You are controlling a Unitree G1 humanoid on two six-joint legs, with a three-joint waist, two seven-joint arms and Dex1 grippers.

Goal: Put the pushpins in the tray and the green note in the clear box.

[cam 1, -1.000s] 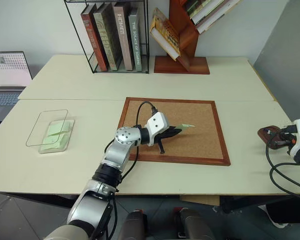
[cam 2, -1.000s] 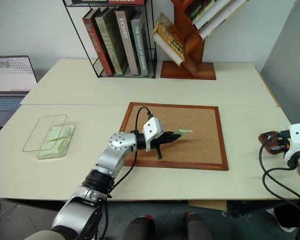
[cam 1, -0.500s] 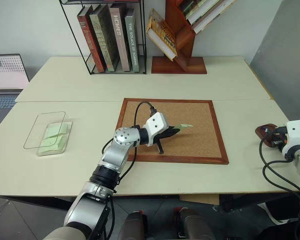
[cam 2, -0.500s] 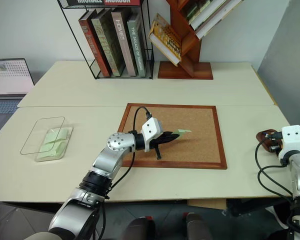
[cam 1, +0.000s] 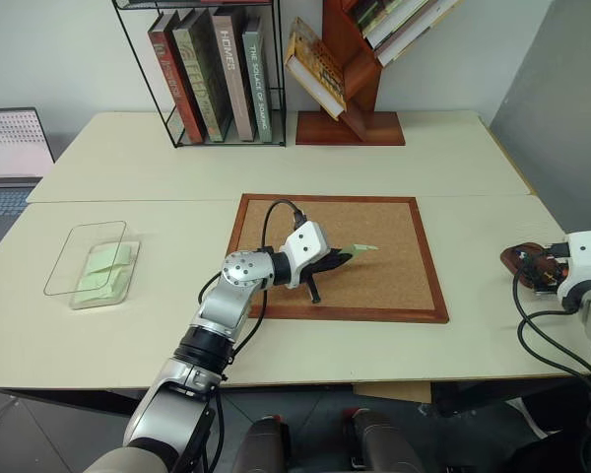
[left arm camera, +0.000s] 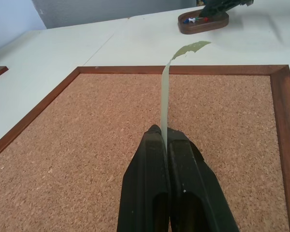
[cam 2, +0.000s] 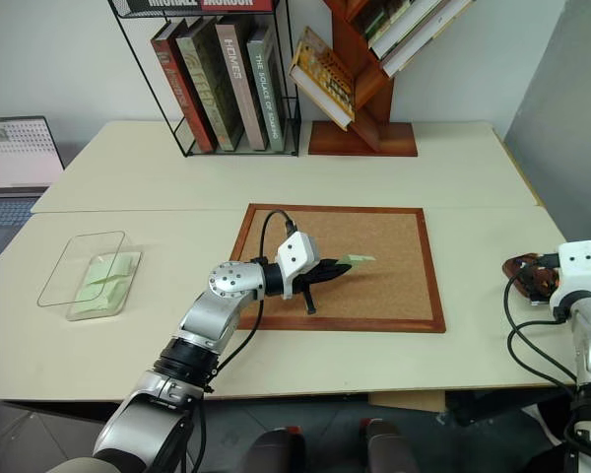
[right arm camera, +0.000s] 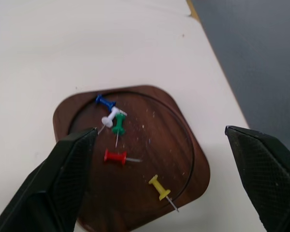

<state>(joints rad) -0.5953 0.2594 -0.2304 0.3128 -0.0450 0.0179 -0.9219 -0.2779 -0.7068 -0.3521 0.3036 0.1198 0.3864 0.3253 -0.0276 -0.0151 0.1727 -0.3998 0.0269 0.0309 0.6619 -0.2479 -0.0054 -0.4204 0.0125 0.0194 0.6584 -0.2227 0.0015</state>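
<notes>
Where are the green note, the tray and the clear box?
green note (left arm camera: 165,92), left wrist view, its upright strip.
tray (right arm camera: 183,145), right wrist view, bare wooden floor.
clear box (cam 1: 75,258), left eye view, its rim.

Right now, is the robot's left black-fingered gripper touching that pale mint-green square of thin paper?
Touching. In the left wrist view the left gripper is shut on the green note, pinching the sheet's near edge between its fingers, so it stands edge-on above the corkboard.
</notes>
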